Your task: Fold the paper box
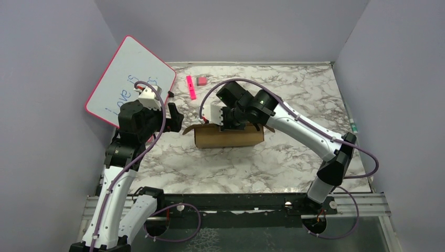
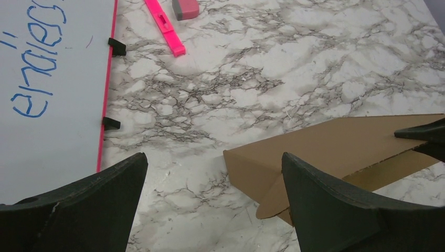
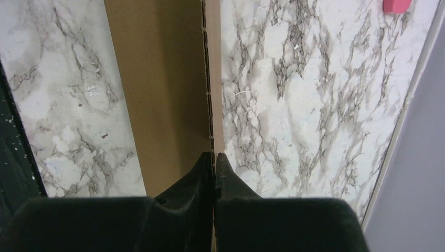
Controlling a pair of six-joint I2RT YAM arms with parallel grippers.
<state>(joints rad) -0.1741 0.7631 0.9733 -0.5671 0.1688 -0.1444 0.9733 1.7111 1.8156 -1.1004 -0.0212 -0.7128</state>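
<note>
A shallow brown paper box (image 1: pixel 228 136) sat near the middle of a marble-patterned bench (image 1: pixel 294 152), its long side facing the arms and small flaps sticking out at both ends. The right arm reached over it from the right. Its fingers (image 3: pixel 207 170) were pressed together on the thin upright edge of one cardboard wall, so the box was pinched between them. In the right wrist view, that edge ran straight away from the fingertips, with brown card on the left and bare bench on the right.

The left arm's fingers (image 1: pixel 173 119) were spread as wide as they go and held nothing. They hovered just beside the box's left end, apart from it. In the left wrist view, the box's near corner and a rounded flap lay ahead of the right-hand finger.

Behind the left arm, a pink-framed whiteboard (image 1: pixel 131 79) with blue writing leaned against the wall. A pink marker (image 1: pixel 191 87) and a small pink eraser (image 1: pixel 201 81) lay on the bench beyond the box.
</note>
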